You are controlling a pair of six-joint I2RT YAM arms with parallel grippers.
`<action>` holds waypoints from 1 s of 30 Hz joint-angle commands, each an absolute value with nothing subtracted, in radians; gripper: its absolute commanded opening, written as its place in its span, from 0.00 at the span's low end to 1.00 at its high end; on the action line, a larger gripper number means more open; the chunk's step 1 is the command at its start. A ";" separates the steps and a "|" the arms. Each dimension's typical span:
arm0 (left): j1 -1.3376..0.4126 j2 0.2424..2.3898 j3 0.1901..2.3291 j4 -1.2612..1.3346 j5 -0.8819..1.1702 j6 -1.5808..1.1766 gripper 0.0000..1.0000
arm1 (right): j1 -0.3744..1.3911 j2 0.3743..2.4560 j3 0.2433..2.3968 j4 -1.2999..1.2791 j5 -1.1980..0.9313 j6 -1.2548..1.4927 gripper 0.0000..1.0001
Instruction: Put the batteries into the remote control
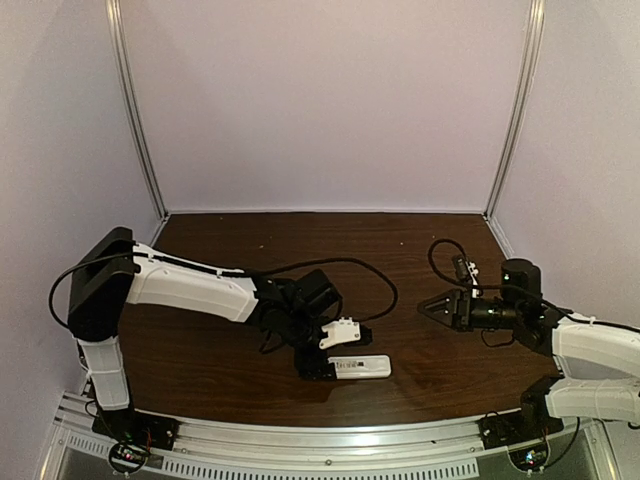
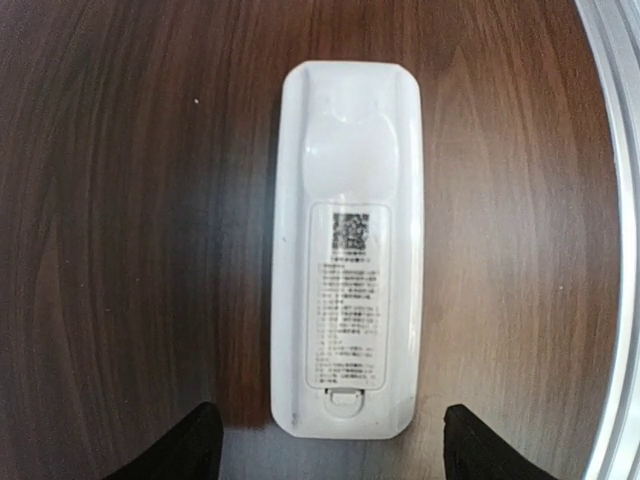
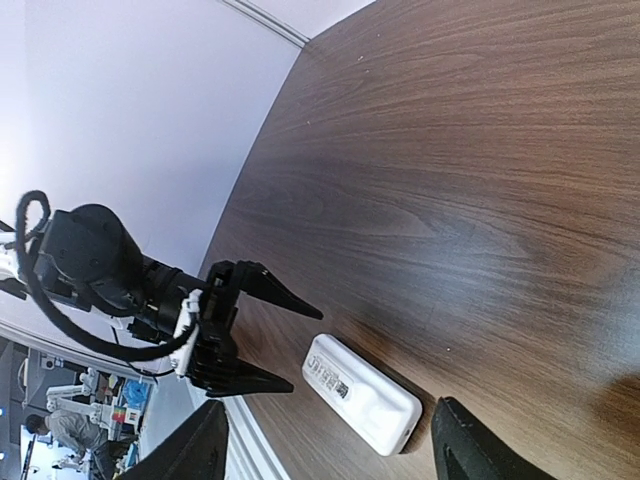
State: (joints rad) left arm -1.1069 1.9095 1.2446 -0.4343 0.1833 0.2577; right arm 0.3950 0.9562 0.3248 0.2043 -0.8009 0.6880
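The white remote control point(image 1: 362, 367) lies back side up on the dark wooden table near the front edge, its battery cover shut and its QR label showing. It fills the left wrist view point(image 2: 345, 250) and also shows in the right wrist view point(image 3: 360, 393). My left gripper point(image 1: 318, 366) is open just behind the remote's latch end, its fingertips point(image 2: 195, 445) spread wider than the remote and not touching it. My right gripper point(image 1: 425, 308) is open and empty above the table at the right, pointing left. No batteries are in view.
An aluminium rail point(image 1: 330, 445) runs along the table's front edge, close beside the remote point(image 2: 620, 200). A black cable point(image 1: 370, 270) loops over the table behind the left arm. Pale walls enclose the back and sides.
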 commanded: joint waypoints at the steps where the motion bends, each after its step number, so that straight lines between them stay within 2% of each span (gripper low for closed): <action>1: -1.110 1.967 1.291 -0.461 0.173 0.300 0.79 | 0.367 0.926 0.333 0.183 -0.817 0.678 0.72; 8: -1.138 2.052 1.360 -0.462 0.153 0.308 0.75 | 0.334 0.918 0.323 0.183 -0.838 0.678 0.72; 15: -1.155 2.134 1.450 -0.475 0.213 0.301 0.64 | 0.295 0.897 0.321 0.163 -0.861 0.670 0.72; 22: -1.160 2.177 1.497 -0.483 0.237 0.284 0.49 | 0.262 0.885 0.333 0.133 -0.882 0.648 0.72; 30: -1.146 2.096 1.487 -0.440 0.252 0.253 0.39 | 0.249 0.880 0.371 0.104 -0.905 0.591 0.72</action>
State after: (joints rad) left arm -1.1538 2.1395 1.4906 -0.4789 0.2146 0.2783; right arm 0.2592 0.8940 0.3252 0.1379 -0.8799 0.6483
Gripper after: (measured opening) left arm 0.522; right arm 0.719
